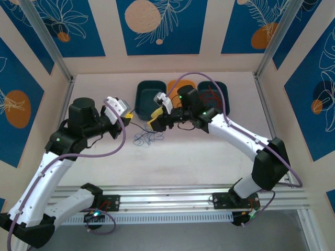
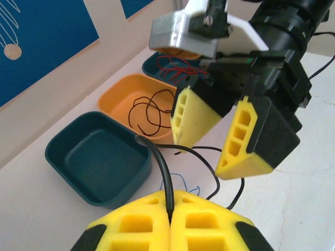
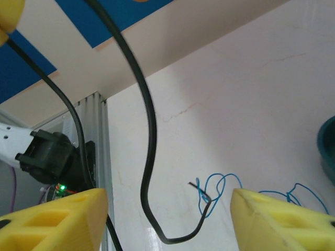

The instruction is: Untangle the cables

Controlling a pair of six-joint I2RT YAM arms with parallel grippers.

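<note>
**Desk:** What do you have closest in?

**Operator:** On my left wrist view, the left gripper (image 2: 170,212) has its yellow fingers pressed together, pinching the black cable (image 2: 163,167). The cable rises out of the seam between them and arcs away.

**Desk:** And the other arm?

**Operator:** My right gripper (image 2: 207,149) faces the left one, just beyond it, with jaws spread apart and holding nothing. On its own camera the black cable (image 3: 149,136) hangs down through the gap between the fingers (image 3: 68,212), touching neither as far as I can tell.

**Desk:** Anything on the table?

**Operator:** The blue cable (image 1: 145,138) lies in loose loops on the table (image 1: 209,157), below and between the two grippers.

**Desk:** Farther back?

**Operator:** Three bins in a row near the back wall. The nearest teal bin (image 2: 68,162) has no cable in it. The orange bin (image 2: 118,94) next to it holds a dark cable (image 2: 146,112) in loops. The far teal bin (image 2: 152,63) holds the red cable (image 2: 175,70).
</note>
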